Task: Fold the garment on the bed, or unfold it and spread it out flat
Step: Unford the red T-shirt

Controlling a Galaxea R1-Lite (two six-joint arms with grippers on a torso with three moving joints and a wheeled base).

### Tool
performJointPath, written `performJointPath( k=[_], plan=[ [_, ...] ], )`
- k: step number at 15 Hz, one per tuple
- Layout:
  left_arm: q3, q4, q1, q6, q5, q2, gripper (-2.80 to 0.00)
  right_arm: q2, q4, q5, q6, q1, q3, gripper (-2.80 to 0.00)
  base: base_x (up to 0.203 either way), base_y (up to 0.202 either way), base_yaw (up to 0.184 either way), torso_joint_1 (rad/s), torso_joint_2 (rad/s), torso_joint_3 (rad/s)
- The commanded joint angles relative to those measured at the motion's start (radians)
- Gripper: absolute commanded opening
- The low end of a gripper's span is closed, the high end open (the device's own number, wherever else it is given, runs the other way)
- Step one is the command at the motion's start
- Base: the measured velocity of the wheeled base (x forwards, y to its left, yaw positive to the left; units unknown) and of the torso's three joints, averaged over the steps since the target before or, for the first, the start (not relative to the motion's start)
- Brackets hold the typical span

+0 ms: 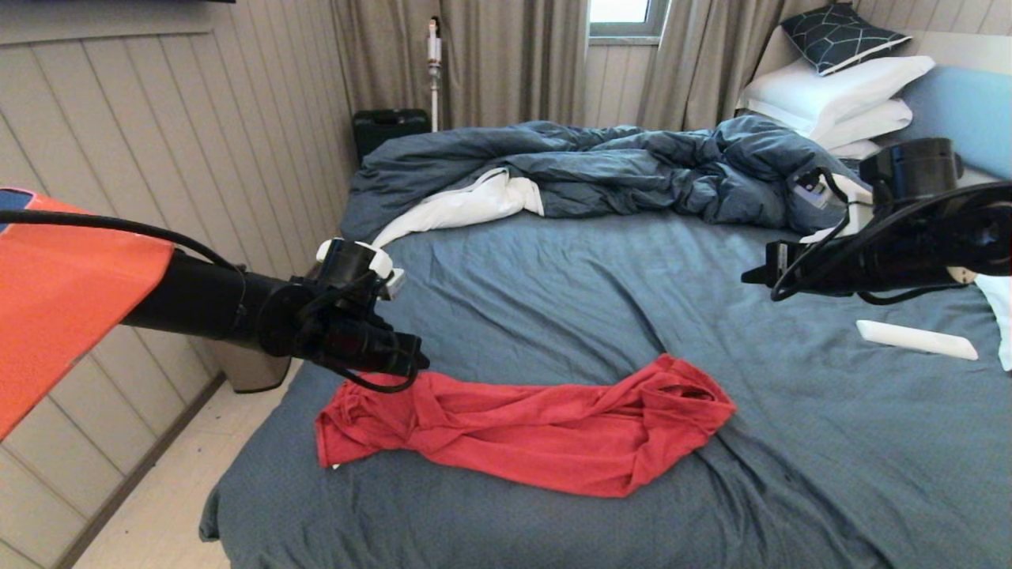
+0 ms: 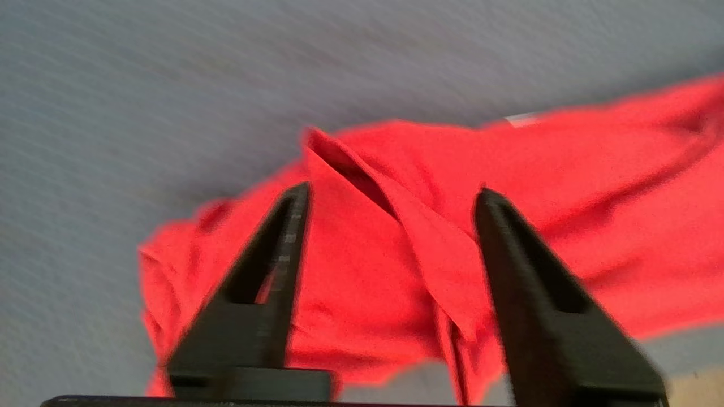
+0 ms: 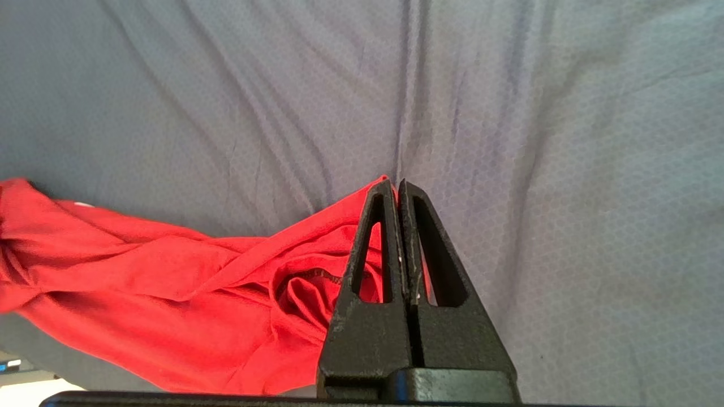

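Observation:
The red garment (image 1: 522,431) lies bunched in a long twisted band across the near part of the bed (image 1: 553,300). My left gripper (image 1: 415,359) hovers just above the garment's left end. In the left wrist view it (image 2: 393,192) stands open, with a raised fold of the garment (image 2: 339,254) showing between its fingers and nothing gripped. My right gripper (image 1: 751,276) hangs in the air over the sheet, up and to the right of the garment's right end. It (image 3: 394,182) is shut and empty, and the rumpled end of the garment (image 3: 169,282) lies below it.
A rumpled dark blue duvet (image 1: 617,170) with white lining is heaped at the back. White pillows (image 1: 838,99) lean on the light blue headboard (image 1: 964,111). A white bar-shaped object (image 1: 917,340) lies on the sheet at the right. Panelled wall and floor (image 1: 158,506) border the bed's left edge.

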Motion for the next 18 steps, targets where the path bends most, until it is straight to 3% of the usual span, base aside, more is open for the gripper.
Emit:
performJointPath(
  k=[1, 11, 12, 18],
  plan=[
    [-0.031, 0.000, 0.022, 0.000, 0.000, 0.037, 0.00, 0.009, 0.001, 0.002, -0.001, 0.000, 0.000, -2.80, 0.000, 0.000, 0.000, 0.000, 0.00, 0.000],
    [-0.033, -0.002, 0.039, 0.000, -0.003, 0.094, 0.00, 0.040, -0.004, 0.002, 0.000, -0.001, -0.003, -2.80, 0.000, 0.000, 0.000, 0.000, 0.00, 0.000],
    [-0.027, -0.001, 0.039, 0.000, -0.002, 0.090, -2.80, 0.043, -0.004, 0.002, 0.001, -0.001, -0.003, -2.80, 0.000, 0.000, 0.000, 0.000, 0.00, 0.000],
    [-0.018, -0.012, 0.034, -0.011, -0.009, 0.086, -2.80, 0.044, -0.001, 0.002, 0.001, -0.002, -0.008, -2.80, 0.000, 0.000, 0.000, 0.000, 0.00, 0.000]
  ],
)
